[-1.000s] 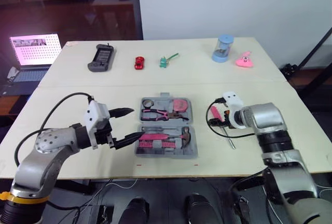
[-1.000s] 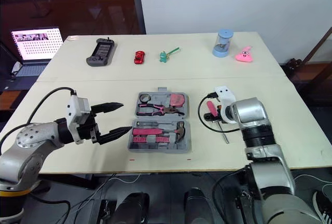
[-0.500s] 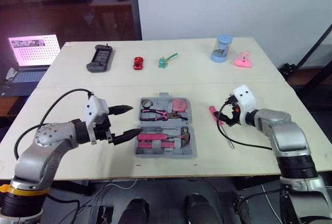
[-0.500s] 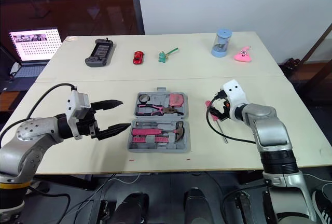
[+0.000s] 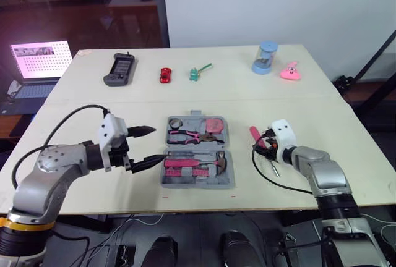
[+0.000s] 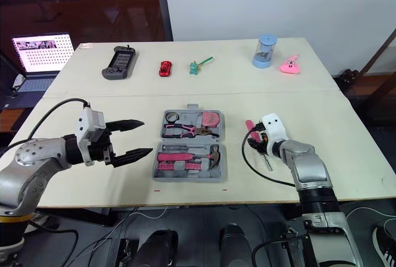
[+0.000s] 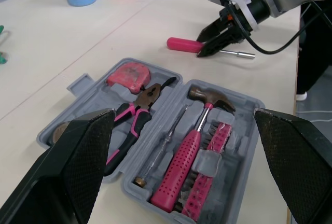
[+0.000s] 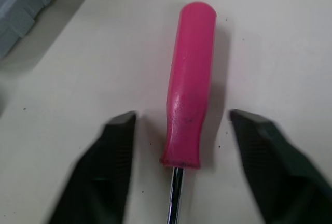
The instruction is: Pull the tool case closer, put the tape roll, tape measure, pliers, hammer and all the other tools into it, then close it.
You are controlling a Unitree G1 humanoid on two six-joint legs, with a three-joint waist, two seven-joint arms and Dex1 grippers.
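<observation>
Moved: your right gripper (image 8: pixel 181 115) has dropped to the pale table (image 5: pixel 309 94), fingers wide astride the pink-handled steel screwdriver (image 8: pixel 189 84), clear of it | open grey plastic tool case (image 5: pixel 198 151) mid-table, near that screwdriver | your left gripper (image 6: pixel 147 136) beside its left edge, fingers wide, empty.

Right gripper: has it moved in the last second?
Yes. The right gripper has sunk toward the pink screwdriver beside the tool case, open astride its handle.

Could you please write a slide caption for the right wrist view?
Right gripper, fingers open on either side of the pink-handled screwdriver lying on the table.
</observation>
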